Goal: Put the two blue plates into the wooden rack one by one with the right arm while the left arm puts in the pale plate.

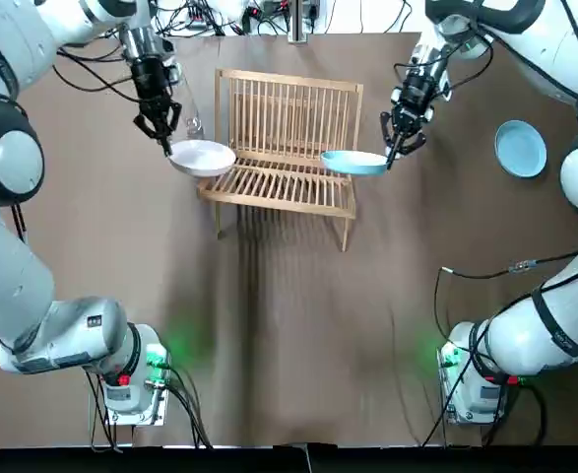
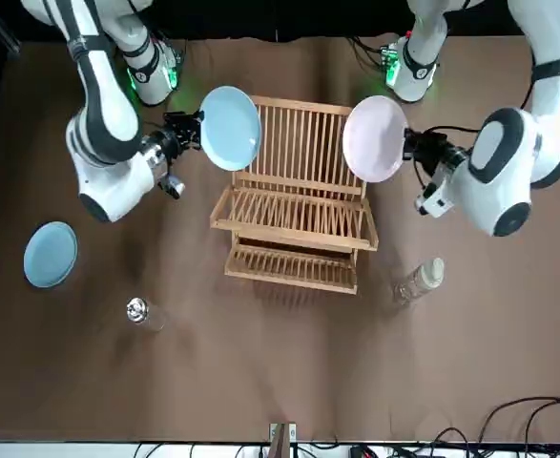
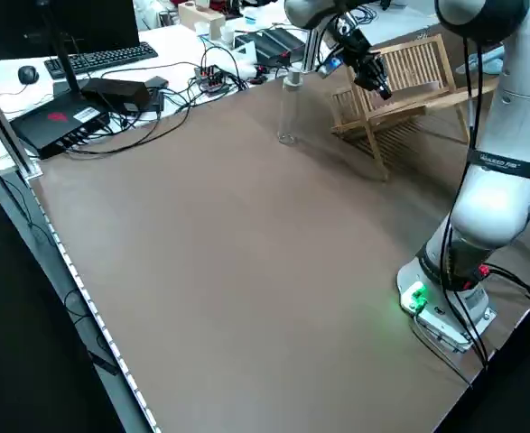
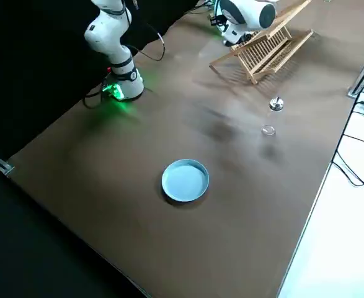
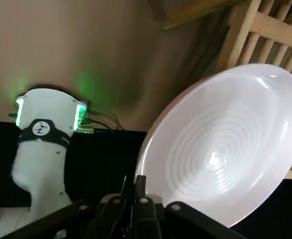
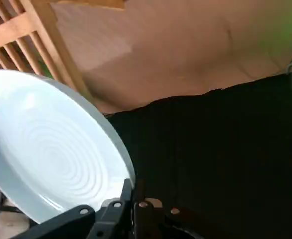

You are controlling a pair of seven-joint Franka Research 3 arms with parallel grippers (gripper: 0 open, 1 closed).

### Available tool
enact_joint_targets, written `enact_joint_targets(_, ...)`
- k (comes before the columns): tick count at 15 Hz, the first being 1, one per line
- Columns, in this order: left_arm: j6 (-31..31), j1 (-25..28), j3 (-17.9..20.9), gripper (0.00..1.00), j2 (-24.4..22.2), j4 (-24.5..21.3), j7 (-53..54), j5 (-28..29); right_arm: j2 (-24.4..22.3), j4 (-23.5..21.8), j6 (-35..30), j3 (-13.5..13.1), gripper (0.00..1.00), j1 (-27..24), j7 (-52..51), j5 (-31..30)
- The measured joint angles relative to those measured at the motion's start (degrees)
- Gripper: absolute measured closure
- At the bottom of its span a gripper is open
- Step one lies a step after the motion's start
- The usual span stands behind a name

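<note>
Doing the slot-in step rn, both arms at once. My right hand (image 1: 394,156) is clamping the first blue plate (image 1: 353,163) by its rim, and I'm holding it up on edge over the wooden rack (image 1: 289,182), at the rack's end on my right-arm side. My left hand (image 1: 164,146) is pinching the pale plate (image 1: 202,158) by the rim the same way, over the rack's opposite end. Neither plate is sitting btw the slats yet afaict. The second blue plate (image 1: 520,148) is lying flat on the worktop (image 1: 298,325), well apart from the rack on the right-arm side, so that one's for the next round.

How I'm planning to do it well, imo: getting each plate's face running parallel w/ the rack's slats before going down, bc a twisted plate is prob going to catch on a slat. Lowering slow, bottom edge first into a gap, and only letting go once the rack is carrying the weight. Rim grips are thin, so no quick wrist moves or the plate could pivot. Also minding the clear bottle (image 2: 418,280) standing near the rack on the left-arm side.
</note>
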Motion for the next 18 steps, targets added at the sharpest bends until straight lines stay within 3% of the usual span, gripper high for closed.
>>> enact_joint_targets(7, 4.8, -3.9, 0.0, 0.97, 1.5, 0.1, -4.5, -3.0, 0.0, -0.5, 7.5, 0.0, 0.98, 5.6, 3.3, 2.6)
enact_joint_targets(14, 8.8, -7.2, -0.1, 0.96, 4.0, 0.1, -7.4, -3.6, 1.1, -0.6, 10.2, 0.0, 0.98, 6.6, 3.3, 4.3)
enact_joint_targets(18, 9.3, -7.0, 0.0, 0.61, 4.1, 1.2, -8.2, -3.6, 3.0, -0.7, 10.9, 0.0, 0.98, 6.6, 3.3, 4.5)
